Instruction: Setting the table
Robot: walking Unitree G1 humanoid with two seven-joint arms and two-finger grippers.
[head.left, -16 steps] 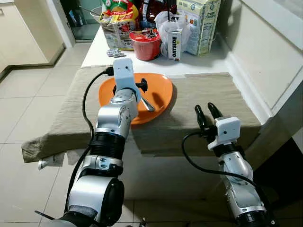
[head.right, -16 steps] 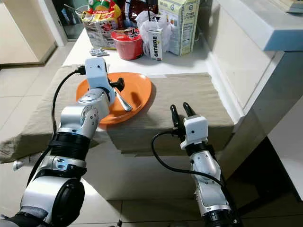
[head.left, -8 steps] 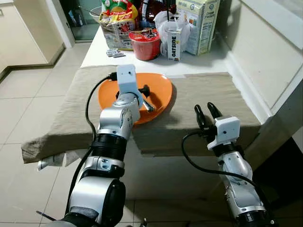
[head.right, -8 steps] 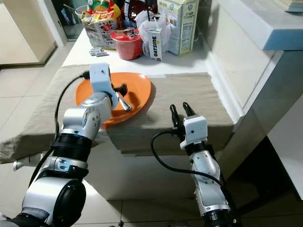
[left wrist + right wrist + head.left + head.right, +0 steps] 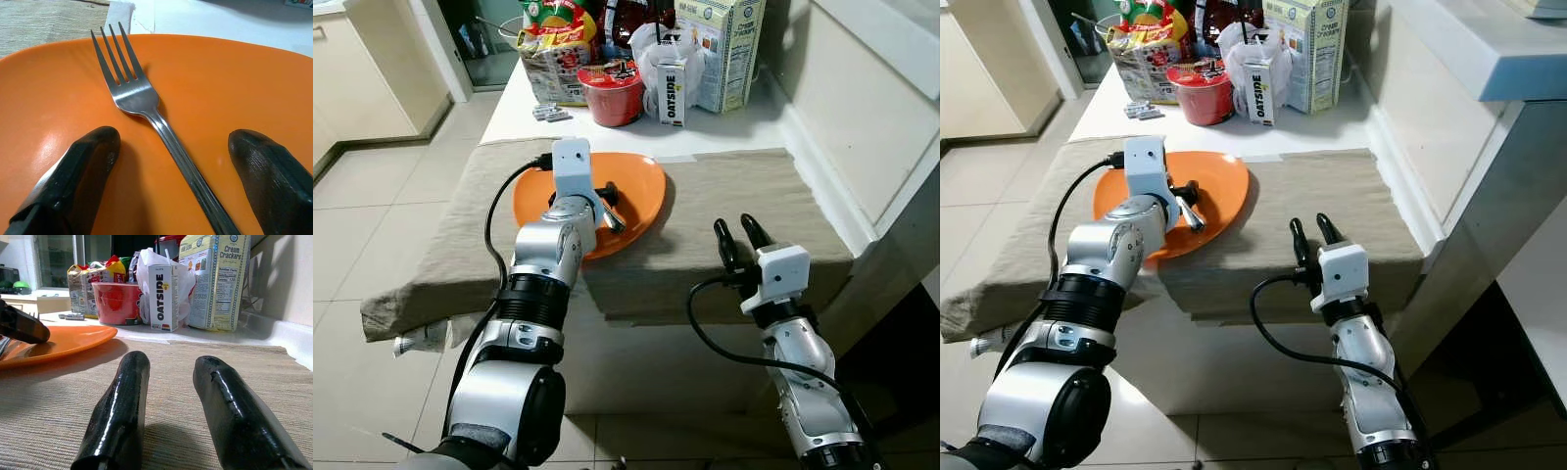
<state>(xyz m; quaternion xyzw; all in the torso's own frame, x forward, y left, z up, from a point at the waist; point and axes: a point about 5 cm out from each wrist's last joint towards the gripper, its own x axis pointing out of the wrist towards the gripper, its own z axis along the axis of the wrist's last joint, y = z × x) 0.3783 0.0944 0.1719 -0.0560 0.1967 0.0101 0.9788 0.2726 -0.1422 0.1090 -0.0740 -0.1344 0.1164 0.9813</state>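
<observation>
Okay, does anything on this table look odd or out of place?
Yes: the fork lies inside the orange plate rather than beside it, between the open left end effector fingers. The plate also sits close to the table's near edge.

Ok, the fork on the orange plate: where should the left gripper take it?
Grip the fork on its narrow handle just behind the tines, coming straight down. It lies flat on the plate, and the open left gripper already has a finger on each side of the handle.

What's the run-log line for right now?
left gripper: open, straddling fork on orange plate | right gripper: open, idle over tan cloth | fork: not gripped
</observation>
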